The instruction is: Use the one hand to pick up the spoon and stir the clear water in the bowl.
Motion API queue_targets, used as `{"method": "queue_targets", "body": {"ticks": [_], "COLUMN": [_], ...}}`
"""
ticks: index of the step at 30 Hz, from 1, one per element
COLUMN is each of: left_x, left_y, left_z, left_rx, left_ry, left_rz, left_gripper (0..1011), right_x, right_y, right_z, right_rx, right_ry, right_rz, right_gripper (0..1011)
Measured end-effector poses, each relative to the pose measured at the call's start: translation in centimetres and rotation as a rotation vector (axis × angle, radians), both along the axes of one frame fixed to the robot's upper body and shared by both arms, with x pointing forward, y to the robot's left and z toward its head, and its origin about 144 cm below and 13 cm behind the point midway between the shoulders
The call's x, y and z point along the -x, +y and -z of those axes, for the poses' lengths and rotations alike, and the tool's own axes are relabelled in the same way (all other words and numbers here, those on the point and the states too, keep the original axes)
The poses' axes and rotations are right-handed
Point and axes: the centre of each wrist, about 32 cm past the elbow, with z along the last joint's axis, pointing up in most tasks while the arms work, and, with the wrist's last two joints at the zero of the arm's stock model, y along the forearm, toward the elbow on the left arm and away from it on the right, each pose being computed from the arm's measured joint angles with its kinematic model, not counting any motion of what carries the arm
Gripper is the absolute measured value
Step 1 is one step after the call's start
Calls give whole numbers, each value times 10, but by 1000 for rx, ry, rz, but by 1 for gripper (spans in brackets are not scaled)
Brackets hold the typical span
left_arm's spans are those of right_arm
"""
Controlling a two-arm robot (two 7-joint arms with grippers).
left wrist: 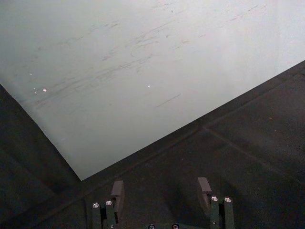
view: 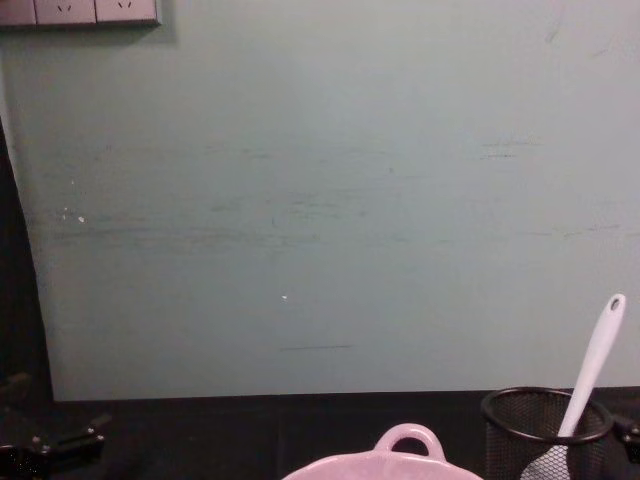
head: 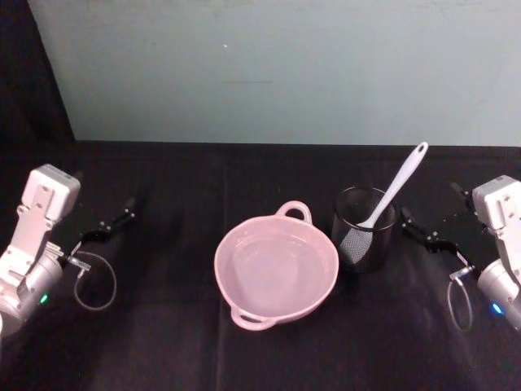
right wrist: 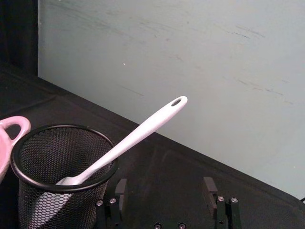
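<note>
The pale pink bowl (head: 220, 259) sits mid-table with clear water in it; its loop handle also shows in the right wrist view (right wrist: 12, 129) and the chest view (view: 405, 443). The white spoon (head: 396, 186) leans scoop-down in a black mesh cup (head: 358, 244), with its holed handle end up and to the right (right wrist: 143, 129) (view: 592, 375). My right gripper (head: 415, 228) (right wrist: 164, 188) hovers open just right of the cup, with nothing between its fingers. Far to the left of the bowl, my left gripper (head: 116, 220) (left wrist: 161, 191) hovers open and empty.
The table is covered with black cloth (head: 163, 342). A pale green wall panel (head: 269, 65) closes off the back. The mesh cup (right wrist: 57, 171) stands close to the bowl's right side. Cable loops hang at each wrist (head: 96, 281).
</note>
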Motion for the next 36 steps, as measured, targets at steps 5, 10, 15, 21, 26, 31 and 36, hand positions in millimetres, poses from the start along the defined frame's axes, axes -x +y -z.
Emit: {"method": "queue_targets", "body": {"ticks": [5, 10, 15, 21, 26, 31, 36], "left_x": [0, 0, 0, 0, 0, 0, 0], "left_y": [0, 0, 0, 0, 0, 0, 0], "left_z": [0, 0, 0, 0, 0, 0, 0], "left_rx": [0, 0, 0, 0, 0, 0, 0], "left_ry": [0, 0, 0, 0, 0, 0, 0], "left_rz": [0, 0, 0, 0, 0, 0, 0], "left_gripper": [1005, 1005, 1005, 1005, 1005, 1005, 1005], "right_x": [0, 0, 0, 0, 0, 0, 0], "right_y": [0, 0, 0, 0, 0, 0, 0], "right_z": [0, 0, 0, 0, 0, 0, 0], "right_rx": [0, 0, 0, 0, 0, 0, 0], "right_ry": [0, 0, 0, 0, 0, 0, 0], "right_rz": [0, 0, 0, 0, 0, 0, 0], "right_gripper": [1003, 1003, 1002, 1003, 1003, 1003, 1002]}}
